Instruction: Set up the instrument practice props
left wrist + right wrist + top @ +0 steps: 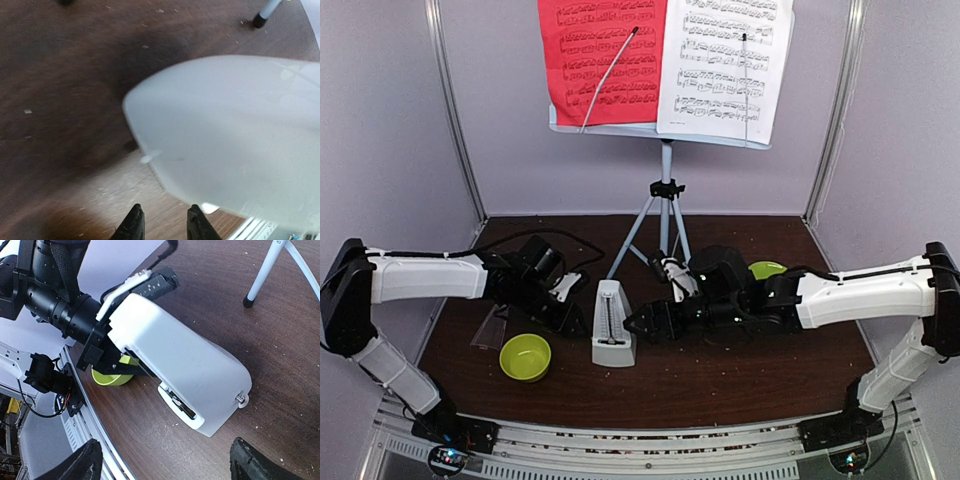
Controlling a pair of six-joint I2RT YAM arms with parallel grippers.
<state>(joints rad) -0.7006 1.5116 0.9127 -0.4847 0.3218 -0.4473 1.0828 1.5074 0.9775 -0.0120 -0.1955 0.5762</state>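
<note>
- Lime-green bowl (525,357): on the table (740,370), on the near side of the left gripper (165,227) and apart from it.
- Left gripper: its two fingertips stand a narrow gap apart, with only bare wood between them; it grips nothing.
- Metronome (613,325): upright between the two grippers, its pendulum face turned toward the arm bases. It sits just ahead of the left fingertips. I cannot tell whether they touch it.
- Right gripper (167,465): fingers spread wide and holding nothing. The metronome stands ahead of the gap, clear of both fingers.
- Lime-green plate (767,269): beyond the right gripper, partly hidden by that arm.
- Music stand (665,190): its tripod feet are planted beyond both grippers, and its desk is high above them.
- Red sheet (600,60) and white sheet (725,65): side by side on the desk, red toward the left gripper's side and white toward the right's.
</note>
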